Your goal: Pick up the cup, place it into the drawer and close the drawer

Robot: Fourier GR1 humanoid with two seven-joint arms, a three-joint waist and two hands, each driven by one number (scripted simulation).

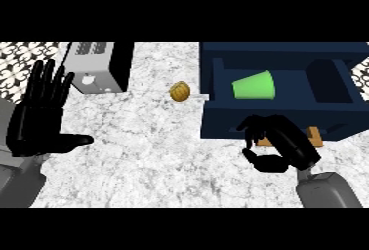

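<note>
Fingers point(254, 128) of the right hand point(277, 146) curl, holding nothing, against the drawer point(216, 128) front (cup point(256, 86) already inside); left hand point(39, 114) rests open, farther off.

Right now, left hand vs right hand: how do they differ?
The left hand rests open at the view's left edge, fingers straight up; the right hand has curled fingers, holding nothing, at the front of the open drawer. The left is clear of the drawer. Both are black, on grey forearms.
</note>
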